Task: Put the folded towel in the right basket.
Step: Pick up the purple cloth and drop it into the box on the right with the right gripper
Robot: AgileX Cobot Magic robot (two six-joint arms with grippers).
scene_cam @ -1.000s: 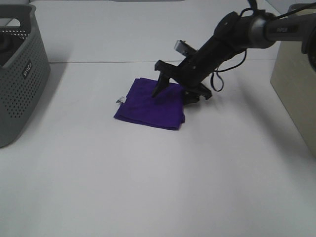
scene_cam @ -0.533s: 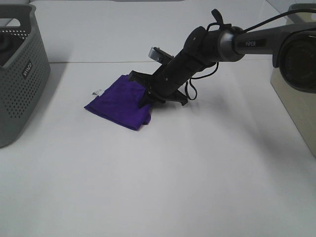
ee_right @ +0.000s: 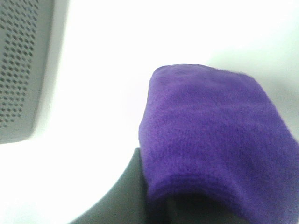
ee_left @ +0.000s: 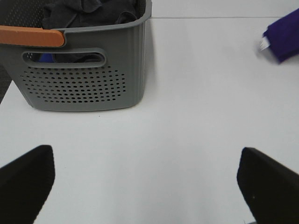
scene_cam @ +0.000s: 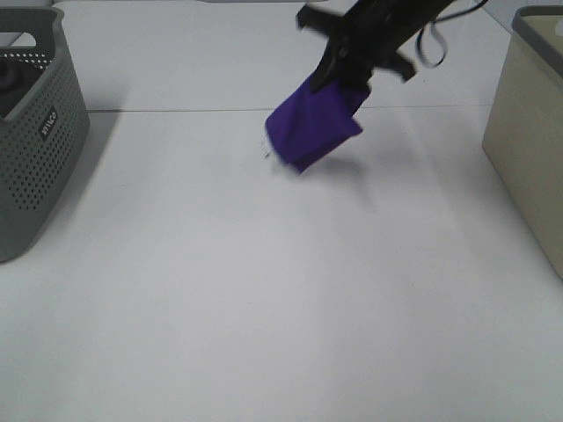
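Observation:
The folded purple towel (scene_cam: 313, 126) hangs in the air above the table, held by my right gripper (scene_cam: 345, 77), which is shut on its upper edge. It fills the lower right of the right wrist view (ee_right: 210, 144) and shows at the edge of the left wrist view (ee_left: 285, 36). The right basket (scene_cam: 530, 123) is a beige bin at the right edge of the high view, to the right of the towel. My left gripper (ee_left: 145, 182) is open and empty; only its two dark fingertips (ee_left: 25, 179) show, over bare table.
A grey perforated basket (scene_cam: 35, 132) stands at the left edge of the table; it holds dark cloths (ee_left: 88, 11) and has a grey handle (ee_left: 30, 36). The white table (scene_cam: 264, 299) stretches between the two baskets.
My right gripper has closed on the towel, lifted it off the table and carried it up and to the right. The towel now hangs folded instead of lying flat.

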